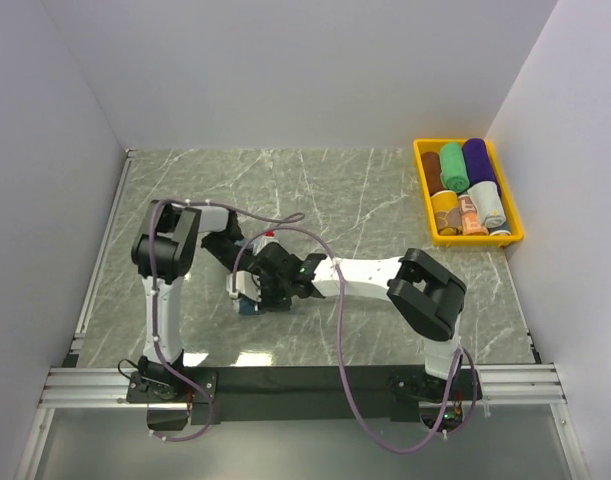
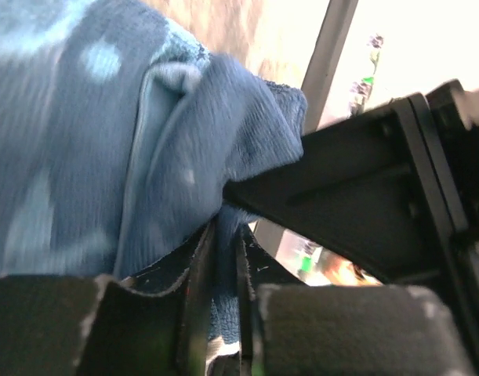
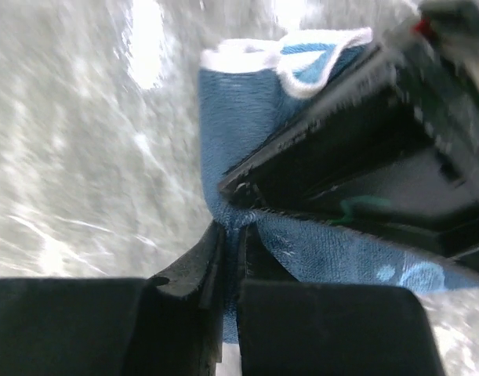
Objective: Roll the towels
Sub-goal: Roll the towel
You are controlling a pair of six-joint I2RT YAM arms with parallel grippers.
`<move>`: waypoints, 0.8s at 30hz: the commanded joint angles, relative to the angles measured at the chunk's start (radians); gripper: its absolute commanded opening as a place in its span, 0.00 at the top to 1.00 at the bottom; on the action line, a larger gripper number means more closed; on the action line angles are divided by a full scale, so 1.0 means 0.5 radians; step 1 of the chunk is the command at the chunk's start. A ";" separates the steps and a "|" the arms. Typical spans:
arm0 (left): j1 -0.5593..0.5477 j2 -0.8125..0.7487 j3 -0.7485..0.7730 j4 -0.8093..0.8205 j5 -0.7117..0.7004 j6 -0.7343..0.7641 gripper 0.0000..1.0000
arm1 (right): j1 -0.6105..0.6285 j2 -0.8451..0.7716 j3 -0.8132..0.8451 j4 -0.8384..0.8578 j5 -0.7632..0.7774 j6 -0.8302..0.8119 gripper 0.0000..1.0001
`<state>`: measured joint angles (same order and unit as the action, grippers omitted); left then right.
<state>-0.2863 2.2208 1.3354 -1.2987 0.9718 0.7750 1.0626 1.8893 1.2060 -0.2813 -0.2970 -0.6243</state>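
Observation:
A blue towel with white print (image 1: pixel 250 301) lies bunched on the marble table between my two grippers. The left gripper (image 1: pixel 243 283) comes at it from the left and the right gripper (image 1: pixel 272 290) from the right, fingertips almost meeting. In the left wrist view the left gripper (image 2: pixel 226 239) is shut on a fold of the blue towel (image 2: pixel 106 141), and a black finger of the right gripper (image 2: pixel 349 211) sits close beside it. In the right wrist view the right gripper (image 3: pixel 230 235) is shut on a thin fold of the same towel (image 3: pixel 239 110), under the left gripper's black body (image 3: pixel 357 172).
A yellow bin (image 1: pixel 475 241) stands at the back right corner against the right wall. It holds several short rolled towels, among them green (image 1: pixel 453 165), purple (image 1: pixel 477 160), brown (image 1: pixel 431 170) and orange (image 1: pixel 445 210). White walls enclose the table on three sides.

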 commanded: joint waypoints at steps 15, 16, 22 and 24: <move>1.149 -0.916 -0.556 0.253 0.051 0.628 0.58 | -0.217 0.467 0.410 -0.759 -0.939 0.635 1.00; 1.168 -1.071 -0.605 0.269 0.029 0.647 0.57 | -0.241 0.513 0.453 -0.799 -1.001 0.635 1.00; 1.125 -1.905 -0.986 0.621 -0.246 0.714 0.47 | -0.438 0.823 0.763 -1.075 -1.366 0.660 1.00; 0.990 -2.091 -1.118 0.756 -0.363 0.736 0.47 | -0.471 0.930 0.885 -1.191 -1.495 0.644 1.00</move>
<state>0.2684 1.2926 0.8398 -1.0393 0.8719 1.0702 0.8555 2.2566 1.5986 -0.7174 -0.9958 -0.2890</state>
